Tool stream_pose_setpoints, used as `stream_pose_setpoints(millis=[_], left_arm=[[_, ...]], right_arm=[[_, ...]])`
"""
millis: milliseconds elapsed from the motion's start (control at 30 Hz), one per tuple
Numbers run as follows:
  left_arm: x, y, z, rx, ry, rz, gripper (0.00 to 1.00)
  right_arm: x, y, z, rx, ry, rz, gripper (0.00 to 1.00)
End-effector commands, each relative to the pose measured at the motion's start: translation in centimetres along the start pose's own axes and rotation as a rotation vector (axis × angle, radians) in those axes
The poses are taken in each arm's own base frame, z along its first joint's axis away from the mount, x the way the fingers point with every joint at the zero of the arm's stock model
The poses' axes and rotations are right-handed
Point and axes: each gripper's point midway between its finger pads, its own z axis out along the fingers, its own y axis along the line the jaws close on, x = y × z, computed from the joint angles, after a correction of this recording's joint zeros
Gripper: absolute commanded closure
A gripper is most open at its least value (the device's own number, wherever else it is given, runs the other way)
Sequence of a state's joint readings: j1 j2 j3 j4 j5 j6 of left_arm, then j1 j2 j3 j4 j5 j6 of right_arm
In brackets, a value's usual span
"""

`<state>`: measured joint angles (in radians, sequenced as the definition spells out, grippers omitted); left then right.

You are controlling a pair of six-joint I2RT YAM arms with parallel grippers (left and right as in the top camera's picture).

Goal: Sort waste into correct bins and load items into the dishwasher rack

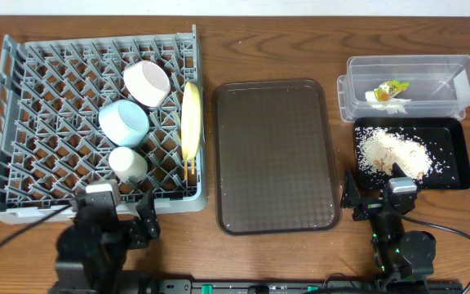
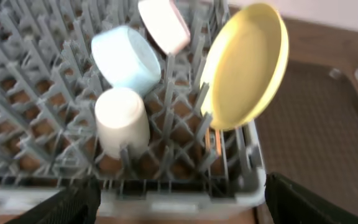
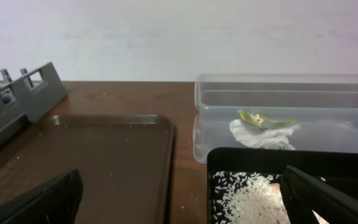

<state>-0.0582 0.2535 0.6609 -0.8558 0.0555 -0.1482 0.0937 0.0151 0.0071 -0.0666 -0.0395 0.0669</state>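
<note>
Wooden chopsticks (image 1: 190, 170) sit end-on in the grey rack's (image 1: 47, 106) near-right corner, just ahead of the left gripper (image 2: 178, 205) (wide open, empty). The right gripper (image 3: 182, 202) gapes too, well apart.

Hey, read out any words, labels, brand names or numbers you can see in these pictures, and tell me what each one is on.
No text can be read in any view.
The snack wrapper in the clear tub has green and orange print, too small and crumpled to read.
The dishwasher rack, brown tray and black tray show no lettering.
</note>
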Motion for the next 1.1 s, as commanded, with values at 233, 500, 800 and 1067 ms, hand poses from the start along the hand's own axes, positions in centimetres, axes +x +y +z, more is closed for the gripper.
stream_pose_setpoints(millis=[233, 500, 800, 1067], left_arm=[[1.4, 0.6, 6.4, 0.044, -0.292, 0.016, 0.14], [0.4, 0.8, 8.3, 0.041, -0.475, 0.061, 0.14], [2.5, 1.2, 9.3, 0.031, -0.379, 0.066, 0.14], [2.5, 1.2, 9.3, 0.031, -0.379, 0.066, 0.14]], right_arm=[[0.1, -0.1, 0.0, 0.005, 0.003, -0.004, 0.01], [0.1, -0.1, 0.0, 0.005, 0.003, -0.004, 0.01], [0.1, -0.1, 0.0, 0.005, 0.003, -0.004, 0.01], [0.1, -0.1, 0.0, 0.005, 0.003, -0.004, 0.01]])
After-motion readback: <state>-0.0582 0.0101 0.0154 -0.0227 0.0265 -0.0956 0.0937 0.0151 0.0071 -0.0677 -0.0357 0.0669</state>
